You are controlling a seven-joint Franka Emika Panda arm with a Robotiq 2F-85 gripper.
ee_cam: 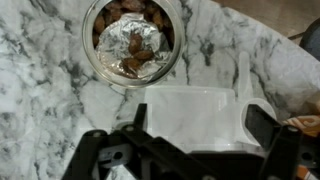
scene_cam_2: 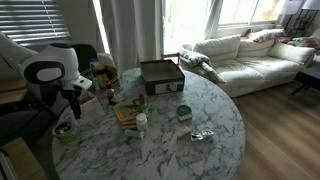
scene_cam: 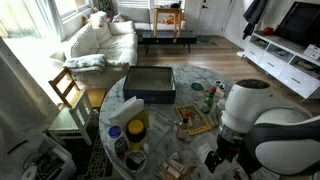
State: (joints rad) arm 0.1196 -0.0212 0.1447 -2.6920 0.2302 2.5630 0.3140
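Round clear glass bowl (ee_cam: 132, 45) sits on the white-grey marble table (ee_cam: 40, 90), just beside a white rectangular plastic tub (ee_cam: 200, 115). Black gripper (ee_cam: 190, 150) hangs over the tub, jaws spread wide, holding nothing. Risk: coming down off-centre, a finger clips the bowl's rim or shoves the tub into it, so the glass skids or tips. Bowl holds a crumpled silver foil ball (ee_cam: 130, 38) on brown bits, maybe food, too blurry to tell. Tub shows nothing inside. Dark square box (scene_cam_2: 161, 75) stands well apart from the tub.
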